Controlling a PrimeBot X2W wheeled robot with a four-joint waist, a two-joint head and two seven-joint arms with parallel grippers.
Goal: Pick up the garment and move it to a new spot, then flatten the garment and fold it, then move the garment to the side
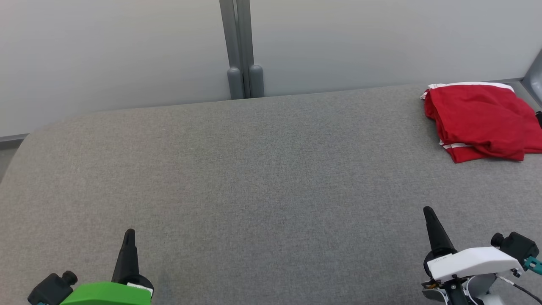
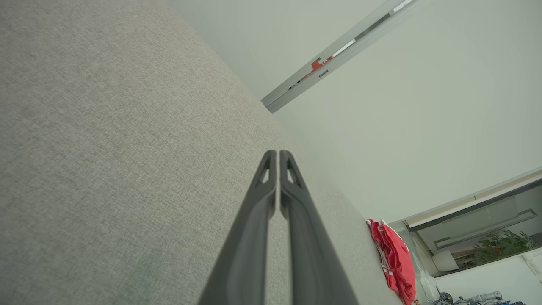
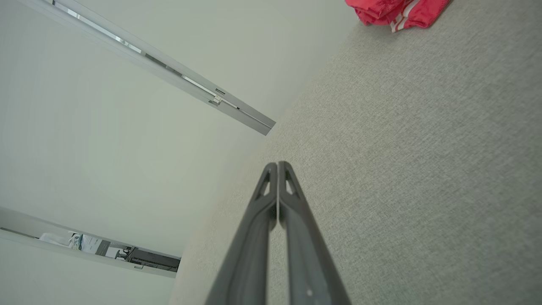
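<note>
The garment [image 1: 480,120] is red with white stripes and lies folded in a loose pile at the far right of the grey fabric surface [image 1: 254,178]. It also shows as the red garment [image 2: 396,262] at the surface's far edge and as the red garment [image 3: 396,12] at the top of the right wrist view. My left gripper [image 1: 129,233] sits low at the front left, fingers together, holding nothing. My right gripper [image 1: 427,210] stands at the front right, well short of the garment, also shut and empty. Left fingers [image 2: 277,153] and right fingers [image 3: 277,163] are far apart.
A pale wall with a grey vertical post [image 1: 241,46] runs behind the surface. The surface's rounded left corner [image 1: 25,140] drops off to the floor. A grey frame piece [image 1: 534,76] stands by the garment at the far right.
</note>
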